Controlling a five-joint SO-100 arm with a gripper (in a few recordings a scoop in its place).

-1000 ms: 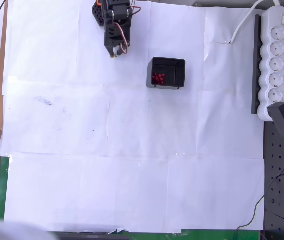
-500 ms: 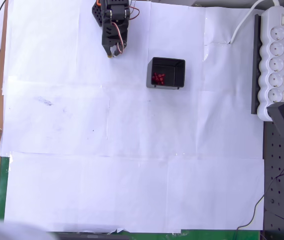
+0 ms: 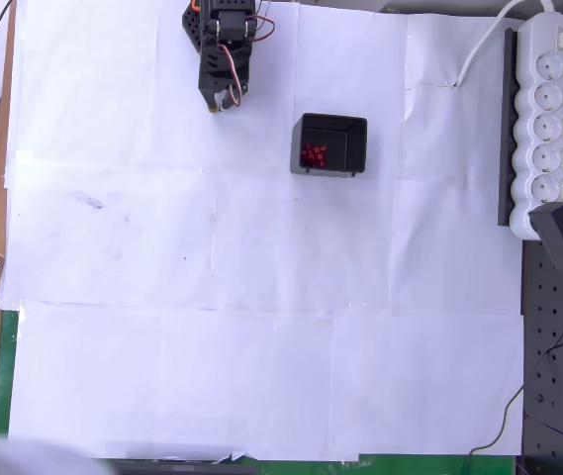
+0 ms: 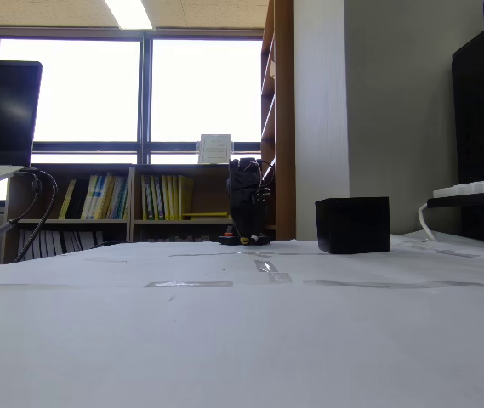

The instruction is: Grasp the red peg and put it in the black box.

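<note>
- The hand [image 3: 220,106] hangs near the counter's [image 3: 261,327] far edge; whether its fingers are spread, I cannot tell.
- The black box [image 3: 329,144] sits well apart, to its right in the overhead view.
- Red pegs [image 3: 313,154] lie clustered inside the box.

Hidden, cropped and unreadable parts

In the overhead view the tool [image 3: 219,106] is too small and dark to tell how its jaws stand, and the arm's base is cut off by the top edge. The red pegs [image 3: 313,154] in the black box [image 3: 356,139] merge into one cluster too small to count. In the fixed view the black box [image 4: 352,224] hides its contents behind its wall, and the tool [image 4: 243,240] is a backlit silhouette.
</note>
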